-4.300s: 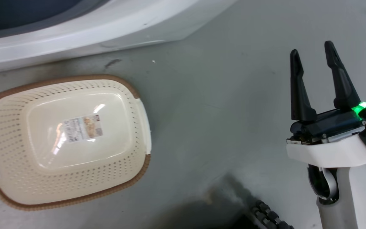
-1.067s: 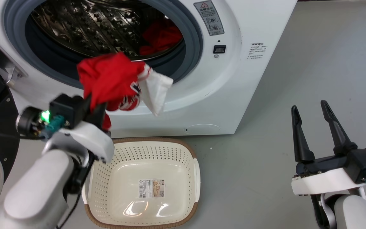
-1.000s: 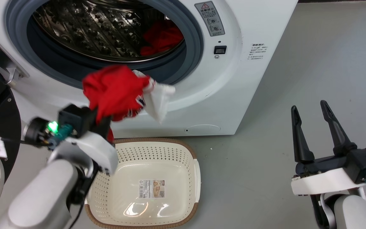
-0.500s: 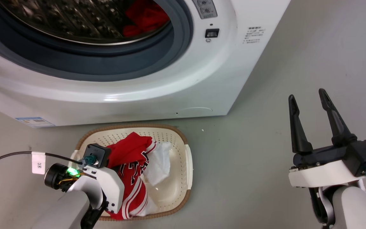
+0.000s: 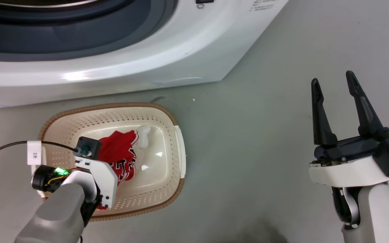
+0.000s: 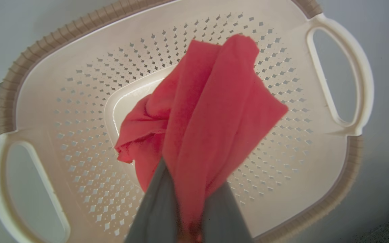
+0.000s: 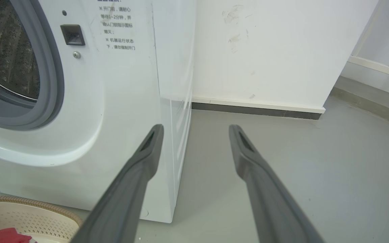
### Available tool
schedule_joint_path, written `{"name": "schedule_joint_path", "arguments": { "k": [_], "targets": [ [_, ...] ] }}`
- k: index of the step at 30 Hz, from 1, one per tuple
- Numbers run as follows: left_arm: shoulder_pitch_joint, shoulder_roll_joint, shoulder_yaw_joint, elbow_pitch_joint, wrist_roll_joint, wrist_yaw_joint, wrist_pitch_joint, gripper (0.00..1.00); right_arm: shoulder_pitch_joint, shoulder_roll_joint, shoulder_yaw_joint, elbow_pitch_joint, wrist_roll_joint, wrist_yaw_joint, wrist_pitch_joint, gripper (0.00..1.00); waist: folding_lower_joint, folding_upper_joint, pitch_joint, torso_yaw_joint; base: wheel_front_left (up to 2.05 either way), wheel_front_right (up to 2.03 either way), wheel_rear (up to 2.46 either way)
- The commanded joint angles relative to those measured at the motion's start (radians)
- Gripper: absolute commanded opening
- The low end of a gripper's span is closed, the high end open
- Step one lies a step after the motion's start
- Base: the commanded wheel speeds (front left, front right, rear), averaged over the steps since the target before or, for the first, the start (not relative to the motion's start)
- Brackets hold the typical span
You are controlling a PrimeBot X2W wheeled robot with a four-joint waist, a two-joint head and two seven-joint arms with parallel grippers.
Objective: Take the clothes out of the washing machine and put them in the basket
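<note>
Your left claw (image 6: pixel 189 202) is clamped on the red clothes (image 6: pixel 211 111), which are down inside the basket (image 5: pixel 167 114), just in front of the washing machine (image 5: pixel 120 67). You're at the drop, so spread the fingers and lift clear (your right claw (image 5: pixel 332 79) hangs wide open, far right).

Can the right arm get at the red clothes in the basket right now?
Probably: the right claw is open, with bare floor between it and the basket, but the left claw, shut on the red clothes, crowds it.
</note>
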Motion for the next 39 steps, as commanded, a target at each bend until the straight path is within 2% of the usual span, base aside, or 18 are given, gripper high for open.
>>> {"name": "schedule_joint_path", "arguments": {
  "k": [1,10,20,21,22,31,36,39],
  "targets": [
    [-0.030,-0.005,0.006,0.038,-0.006,-0.003,-0.010,0.00,-0.019,0.002,0.005,-0.010,0.010,-0.001,-0.002,1.00,-0.0001,0.0000,0.059,-0.035,0.00,0.00,0.00],
    [-0.109,-0.037,0.013,0.205,-0.016,-0.021,-0.065,0.00,-0.040,0.002,0.015,-0.029,0.016,-0.001,-0.002,1.00,-0.0001,0.0000,0.149,-0.062,0.00,0.00,0.00],
    [-0.156,-0.065,0.012,0.269,-0.023,-0.026,-0.107,0.00,-0.045,0.002,0.014,-0.036,0.010,-0.001,-0.002,1.00,-0.0001,0.0000,0.178,-0.063,0.00,0.00,0.00],
    [-0.159,-0.066,0.013,0.273,-0.024,-0.021,-0.107,0.26,-0.045,0.002,0.015,-0.034,0.008,-0.001,-0.002,1.00,-0.0001,0.0000,0.178,-0.062,0.00,0.00,0.00],
    [-0.161,-0.069,0.013,0.276,-0.025,-0.016,-0.106,1.00,-0.044,0.002,0.016,-0.032,0.007,-0.001,-0.002,1.00,-0.0001,0.0000,0.177,-0.061,0.00,0.00,0.00],
    [-0.143,-0.091,0.009,0.289,-0.027,-0.006,-0.145,1.00,-0.033,0.002,0.016,-0.014,0.001,-0.001,-0.002,1.00,-0.0001,0.0000,0.116,-0.037,0.00,0.00,0.00],
    [-0.125,-0.108,0.024,0.272,-0.038,-0.016,-0.177,1.00,-0.018,0.002,0.012,0.003,-0.007,-0.001,-0.002,1.00,-0.0001,0.0000,0.035,-0.006,0.00,0.00,0.00],
    [-0.121,-0.109,0.047,0.222,-0.034,-0.005,-0.183,1.00,-0.005,0.001,0.002,0.015,-0.014,-0.001,-0.002,1.00,-0.0001,0.0000,-0.023,0.022,0.00,0.00,0.00]
  ]
}}
